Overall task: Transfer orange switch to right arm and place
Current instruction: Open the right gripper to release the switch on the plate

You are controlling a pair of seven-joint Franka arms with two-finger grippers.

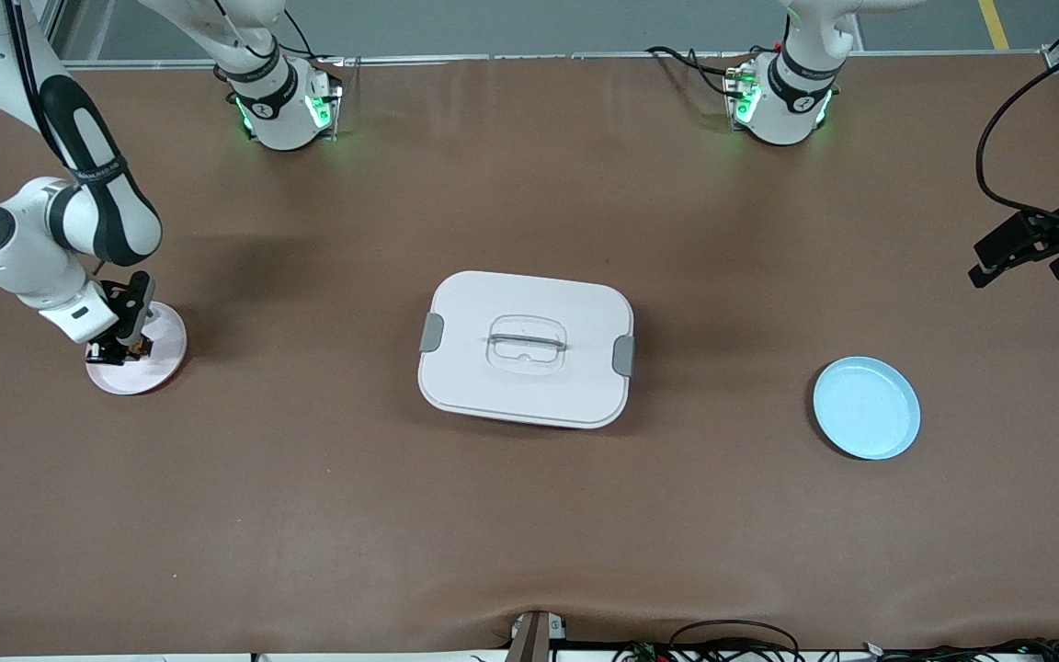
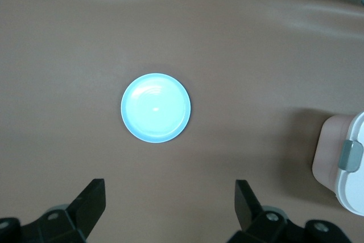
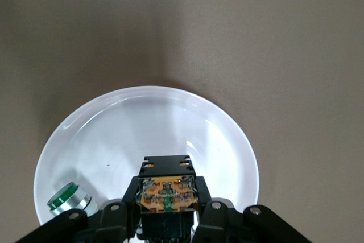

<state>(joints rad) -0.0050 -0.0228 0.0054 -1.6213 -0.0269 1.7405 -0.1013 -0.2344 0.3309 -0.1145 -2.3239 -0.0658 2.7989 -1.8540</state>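
R gripper pinched orange switch low over white plate, R-arm end of bench | L gripper spread, idle by L-arm edge | risk: switch tips/rolls on release, lands on green-capped piece

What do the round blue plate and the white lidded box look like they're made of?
The round blue plate looks like smooth, glossy plastic or melamine: even colour, with a soft highlight in the left wrist view. The white lidded box looks like matte moulded plastic, with rounded corners, grey side clips and a clear recessed handle.
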